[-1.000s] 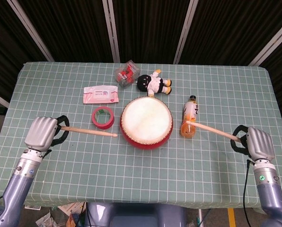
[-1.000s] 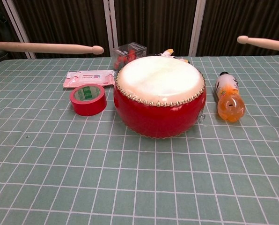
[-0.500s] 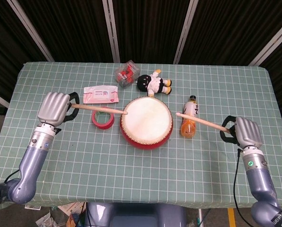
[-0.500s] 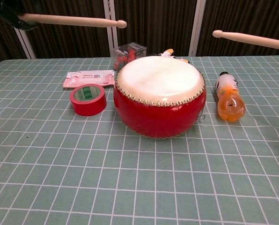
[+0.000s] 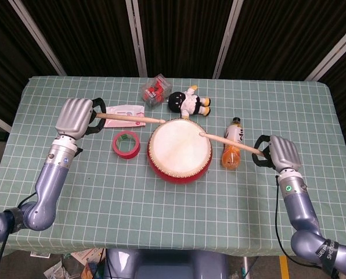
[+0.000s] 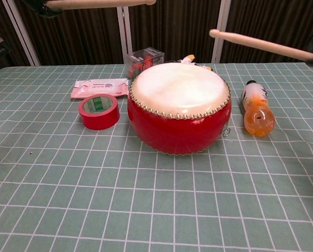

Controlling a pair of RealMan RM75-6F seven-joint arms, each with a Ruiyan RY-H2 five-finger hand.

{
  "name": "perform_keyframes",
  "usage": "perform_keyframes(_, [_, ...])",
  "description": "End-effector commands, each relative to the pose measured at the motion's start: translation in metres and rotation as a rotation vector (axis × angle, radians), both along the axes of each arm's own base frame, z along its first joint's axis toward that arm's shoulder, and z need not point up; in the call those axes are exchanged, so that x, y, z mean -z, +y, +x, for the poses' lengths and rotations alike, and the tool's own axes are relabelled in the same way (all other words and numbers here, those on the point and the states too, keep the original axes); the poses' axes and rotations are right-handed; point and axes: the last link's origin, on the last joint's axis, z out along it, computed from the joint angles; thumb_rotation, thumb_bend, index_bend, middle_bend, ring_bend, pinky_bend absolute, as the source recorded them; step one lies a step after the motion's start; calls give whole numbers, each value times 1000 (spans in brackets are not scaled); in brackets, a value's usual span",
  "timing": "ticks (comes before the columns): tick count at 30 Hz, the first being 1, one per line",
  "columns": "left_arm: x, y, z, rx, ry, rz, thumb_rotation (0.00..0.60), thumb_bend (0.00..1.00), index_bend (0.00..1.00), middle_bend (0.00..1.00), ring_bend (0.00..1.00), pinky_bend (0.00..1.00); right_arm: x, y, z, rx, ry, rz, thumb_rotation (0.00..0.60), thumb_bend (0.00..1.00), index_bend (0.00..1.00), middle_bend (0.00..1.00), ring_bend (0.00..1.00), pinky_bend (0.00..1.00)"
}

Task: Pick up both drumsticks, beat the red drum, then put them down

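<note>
step: beating | left hand (image 5: 74, 116) grips left drumstick (image 5: 129, 118), right hand (image 5: 280, 154) grips right drumstick (image 5: 231, 142), both tips raised over red drum (image 5: 179, 150) mid-table | tip: strike skin centre, keep grip firm, avoid orange bottle (image 5: 232, 150)

Both hands now sit closer to the drum (image 5: 179, 150) than before and higher in the chest view. The left hand (image 5: 75, 115) carries its stick (image 5: 129, 118) up toward the top edge of the chest view. The right hand (image 5: 282, 153) brings its stick (image 5: 231, 142) tip over the drumhead's edge.
</note>
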Motion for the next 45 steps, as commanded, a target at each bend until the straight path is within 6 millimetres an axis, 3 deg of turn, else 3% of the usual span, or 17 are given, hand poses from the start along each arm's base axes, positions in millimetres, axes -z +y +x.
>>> perform_keyframes(1, [-4, 1, 2, 9, -4, -4, 600, 585, 772, 1000, 1000, 1000, 0, -11, 14, -34, -43, -15, 600, 563, 1000, 1000, 1000, 1000])
perform_keyframes(6, [-9, 0, 1, 20, -11, -9, 600, 586, 772, 1000, 1000, 1000, 13, -16, 23, -62, -15, 11, 600, 563, 1000, 1000, 1000, 1000])
perform_keyframes(11, [-12, -5, -3, 23, -21, -31, 600, 585, 772, 1000, 1000, 1000, 45, -18, 22, -53, 41, 80, 600, 563, 1000, 1000, 1000, 1000])
perform_keyframes(13, [-12, -6, -8, 23, -16, -37, 600, 586, 772, 1000, 1000, 1000, 59, -19, 16, -77, 183, 108, 600, 563, 1000, 1000, 1000, 1000])
perform_keyframes(18, [-12, -5, -23, 4, -8, -47, 600, 586, 772, 1000, 1000, 1000, 88, -23, 3, -264, 796, 59, 600, 562, 1000, 1000, 1000, 1000])
perform_keyframes(21, [-12, -3, -33, -14, -1, -55, 600, 585, 772, 1000, 1000, 1000, 100, -21, 4, -206, 762, 38, 600, 563, 1000, 1000, 1000, 1000])
perform_keyframes(23, [-12, -2, -37, -20, -1, -56, 600, 585, 772, 1000, 1000, 1000, 96, -24, 8, -165, 695, 8, 600, 563, 1000, 1000, 1000, 1000])
perform_keyframes(27, [-13, 1, -40, -24, -3, -51, 600, 586, 772, 1000, 1000, 1000, 65, -33, 22, -137, 602, -115, 600, 563, 1000, 1000, 1000, 1000])
perform_keyframes(34, [-9, 1, -23, 4, -4, -51, 600, 585, 772, 1000, 1000, 1000, 9, -29, 35, -125, 410, -291, 600, 564, 1000, 1000, 1000, 1000])
perform_keyframes(41, [14, 0, 7, 22, 1, -83, 600, 586, 772, 1000, 1000, 1000, -16, -17, 19, -105, 346, -300, 600, 564, 1000, 1000, 1000, 1000])
perform_keyframes(42, [27, 3, 22, 44, 28, -103, 600, 586, 772, 1000, 1000, 1000, -19, -14, 10, -87, 335, -292, 600, 564, 1000, 1000, 1000, 1000])
perform_keyframes(45, [47, 7, 38, 31, 52, -104, 600, 586, 772, 1000, 1000, 1000, -24, -13, -1, -83, 317, -284, 600, 563, 1000, 1000, 1000, 1000])
